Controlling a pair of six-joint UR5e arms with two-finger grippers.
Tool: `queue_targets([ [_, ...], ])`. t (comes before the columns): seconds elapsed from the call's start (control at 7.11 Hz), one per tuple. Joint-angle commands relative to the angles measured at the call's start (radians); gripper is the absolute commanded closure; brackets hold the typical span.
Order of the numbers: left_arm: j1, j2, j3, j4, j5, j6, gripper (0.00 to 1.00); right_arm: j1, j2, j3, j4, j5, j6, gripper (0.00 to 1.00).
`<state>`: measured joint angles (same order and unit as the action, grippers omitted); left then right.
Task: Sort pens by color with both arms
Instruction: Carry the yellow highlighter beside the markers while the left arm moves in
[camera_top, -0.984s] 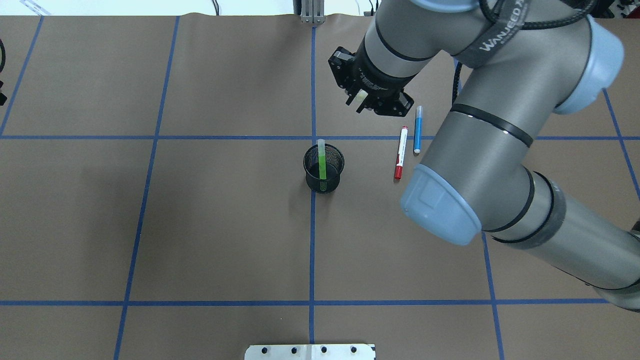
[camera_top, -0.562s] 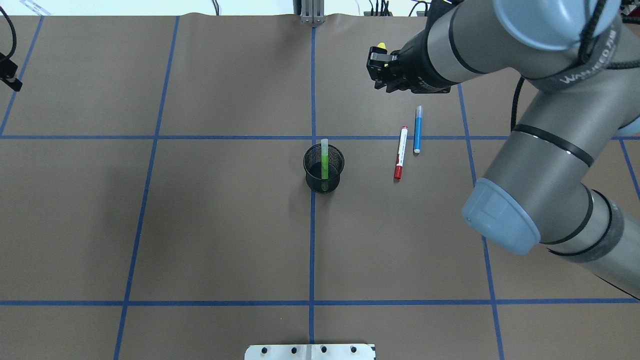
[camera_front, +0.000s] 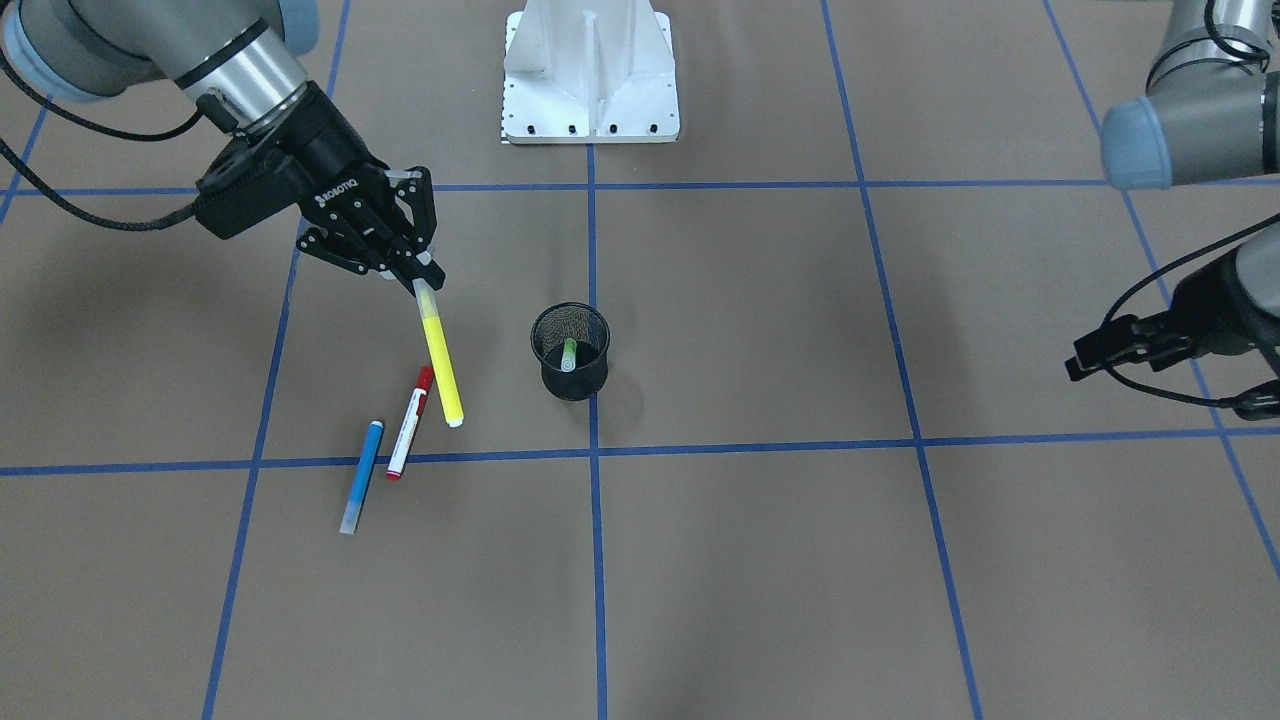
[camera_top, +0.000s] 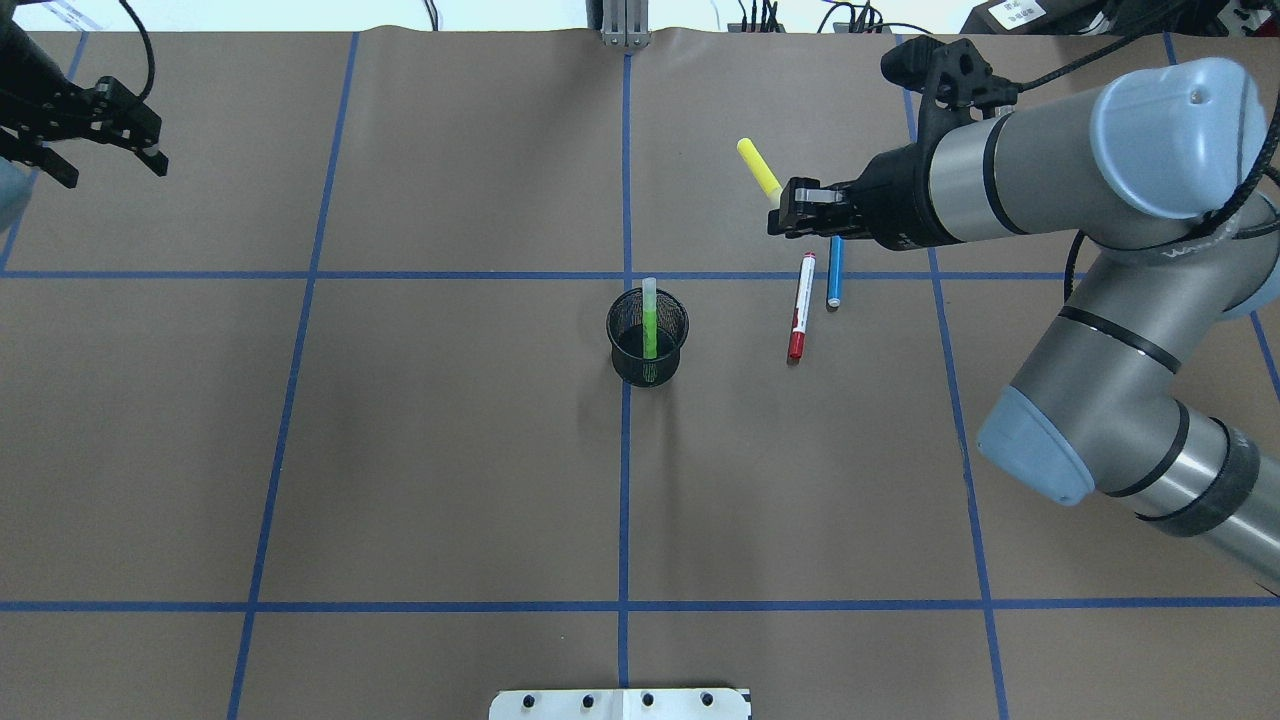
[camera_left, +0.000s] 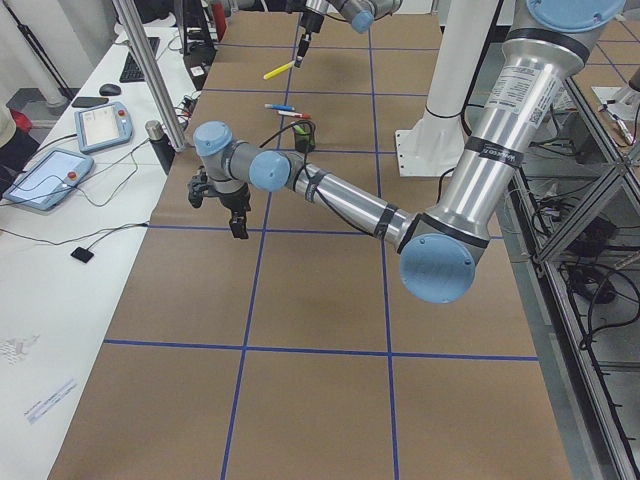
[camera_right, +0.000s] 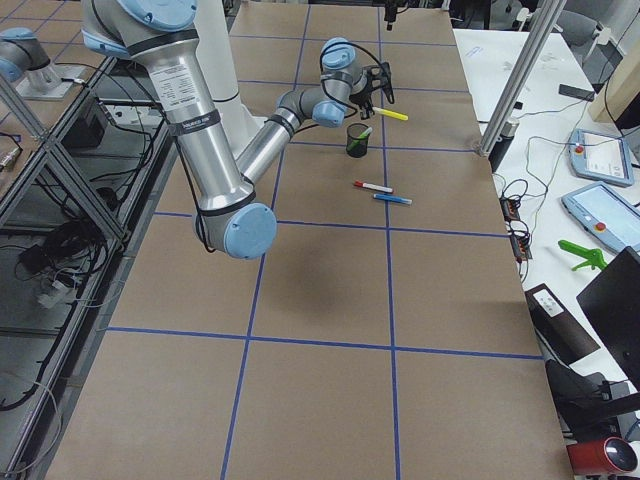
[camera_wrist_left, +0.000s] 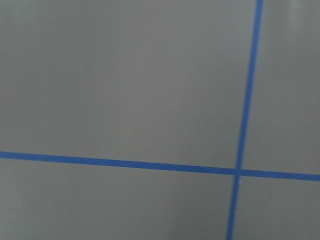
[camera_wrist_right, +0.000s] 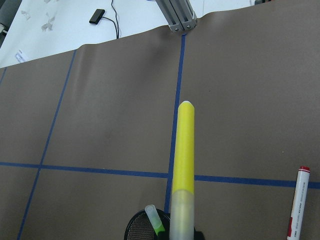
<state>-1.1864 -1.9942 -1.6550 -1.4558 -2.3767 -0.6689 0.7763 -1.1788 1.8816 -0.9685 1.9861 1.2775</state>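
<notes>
Upper right overhead, your right gripper is clamping the yellow highlighter; the green highlighter is standing in the cup, red marker and blue marker are lying unsorted, left gripper is hanging open.

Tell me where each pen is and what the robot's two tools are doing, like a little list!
yellow highlighter: held by one end in the right tool, tilted, up off the table
green highlighter: standing inside the black mesh cup
red-capped marker: lying flat on the table, beside the cup
blue marker: lying flat next to the red-capped marker, not touching it
left tool: open and empty, far off to the side
pens not yet in the cup: three
</notes>
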Motion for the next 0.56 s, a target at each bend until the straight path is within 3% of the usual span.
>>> queue_targets([
  [0.0,0.092,-0.084,-0.012,-0.001,0.005,-0.202,0.0,-0.003,0.002,-0.165,0.111,0.046,0.043,0.96],
  [0.42,0.194,-0.191,-0.011,-0.006,0.016,-0.432,0.0,-0.011,0.062,-0.346,0.117,0.036,0.023,0.97],
])
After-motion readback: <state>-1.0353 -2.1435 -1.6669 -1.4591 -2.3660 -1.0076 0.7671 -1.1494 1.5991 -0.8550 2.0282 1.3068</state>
